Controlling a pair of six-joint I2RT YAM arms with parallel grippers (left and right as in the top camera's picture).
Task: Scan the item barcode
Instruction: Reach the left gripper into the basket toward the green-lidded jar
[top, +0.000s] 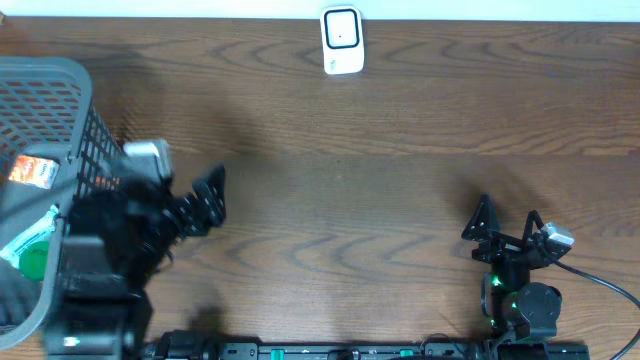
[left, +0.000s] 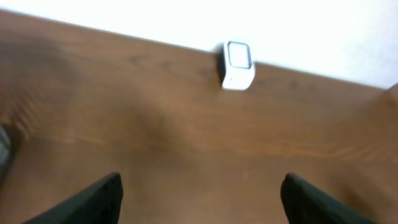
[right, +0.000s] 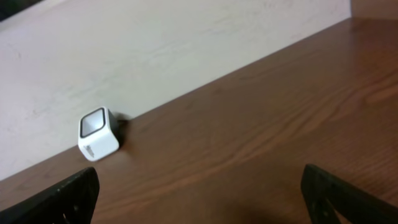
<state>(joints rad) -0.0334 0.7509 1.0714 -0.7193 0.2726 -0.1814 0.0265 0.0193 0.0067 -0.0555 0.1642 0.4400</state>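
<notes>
The scan had not yet begun: no item had been picked up, and both arms stood over the near half of the wooden surface (top: 400, 200) with nothing in their grip. The left tool (top: 208, 200), just right of the grey basket (top: 60, 70) at the left edge, stood released, its jaws wide apart and touching nothing; its wrist view showed only bare wood between the two fingers. The right tool (top: 508, 208), near the right front corner, was spread fully and likewise empty, well apart from everything else.

The goods to be scanned appeared to lie in the basket, where an orange packet (top: 30, 172) and a green-capped item (top: 35, 262) showed through the mesh. Which of them was meant could not be told, and no barcode was visible from any camera. The white scanner (top: 341, 40) sat at the far edge of the surface, against the wall, its window facing up and out toward the arms.

The step in hand looked like the reach for an item. The next move would call for the left tool to turn back over the basket, close on one product, lift it clear of the rim and carry it far across to the scanner, barcode toward the window.
</notes>
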